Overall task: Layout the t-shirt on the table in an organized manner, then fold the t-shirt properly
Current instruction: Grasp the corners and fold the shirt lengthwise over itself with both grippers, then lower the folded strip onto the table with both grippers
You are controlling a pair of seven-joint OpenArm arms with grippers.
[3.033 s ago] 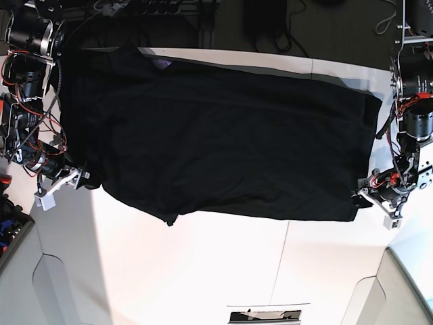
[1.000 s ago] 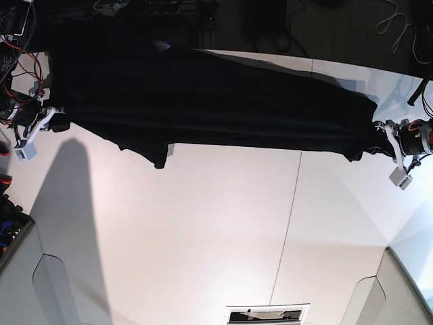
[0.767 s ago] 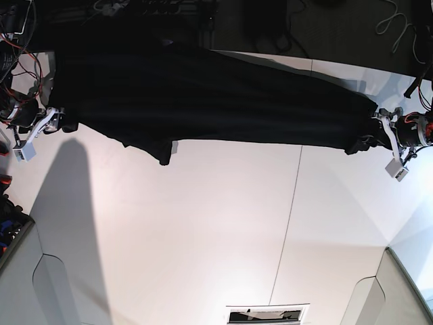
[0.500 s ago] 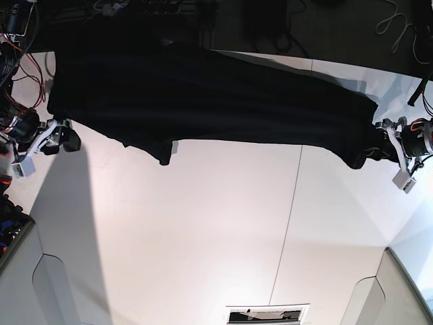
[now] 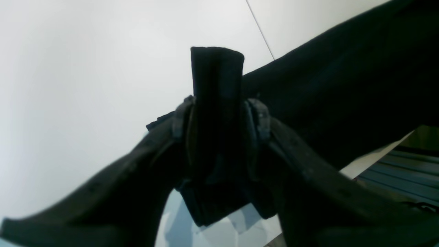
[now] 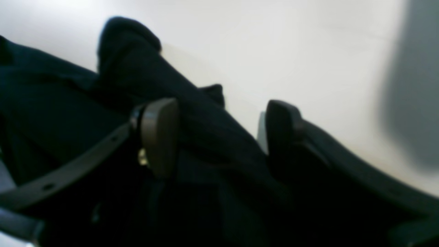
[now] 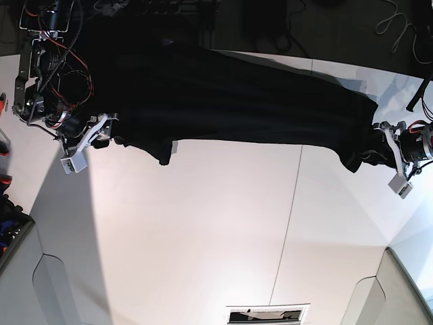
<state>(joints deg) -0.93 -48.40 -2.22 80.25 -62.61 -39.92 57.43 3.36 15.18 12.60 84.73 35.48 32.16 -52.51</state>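
The black t-shirt [image 7: 230, 101] lies as a long folded band across the far part of the white table [image 7: 223, 230]. My right gripper [image 7: 111, 132] is at the band's left end. In the right wrist view its jaws [image 6: 219, 133] stand open, a ridge of shirt [image 6: 51, 113] runs loosely between them, and bare table shows beside one finger. My left gripper [image 7: 369, 147] is at the band's right end. Up close, the left gripper [image 5: 217, 116] has parted fingers, and an upright fold of the shirt [image 5: 343, 85] fills the gap between them.
A thin dark seam [image 7: 292, 203] runs down the table from the shirt toward the near edge. Dark floor, cables and arm hardware [image 7: 40, 61] lie beyond the far edge and at the far left. Grey panels [image 7: 34, 284] flank the near corners.
The left gripper has narrowed, and the right has opened wider. The right arm has swung rightward along the shirt's left end. The left gripper has risen and shifted, and the shirt's band lies as before.
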